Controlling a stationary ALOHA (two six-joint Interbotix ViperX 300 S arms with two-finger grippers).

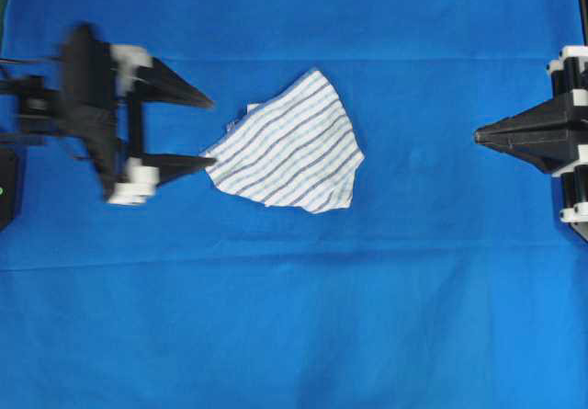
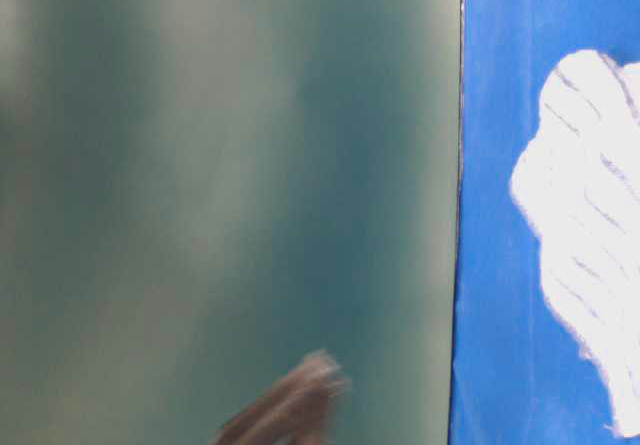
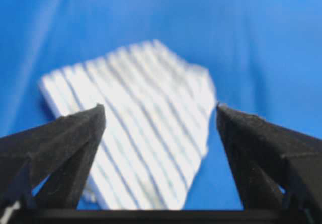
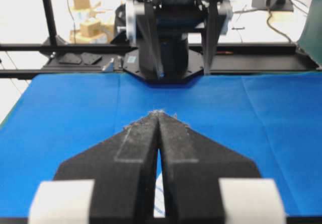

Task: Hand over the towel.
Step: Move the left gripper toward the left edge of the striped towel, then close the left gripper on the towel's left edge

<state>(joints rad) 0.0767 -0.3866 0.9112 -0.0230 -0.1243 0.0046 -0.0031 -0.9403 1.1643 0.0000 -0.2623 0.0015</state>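
Observation:
The towel [image 1: 289,145], white with thin grey-blue and light blue stripes, lies flat on the large blue cloth [image 1: 294,317] in the middle of the table. It also shows in the left wrist view [image 3: 146,123] and at the right of the table-level view [image 2: 590,215]. My left gripper [image 1: 209,131] is open just left of the towel, its fingers still well above the table. In the left wrist view the towel lies between and ahead of the open fingers [image 3: 75,138]. My right gripper [image 1: 478,135] is shut and empty at the right edge, well clear of the towel.
The left arm's base [image 4: 171,32] stands at the far edge of the blue cloth in the right wrist view. A dark green wall [image 2: 220,185] fills most of the table-level view.

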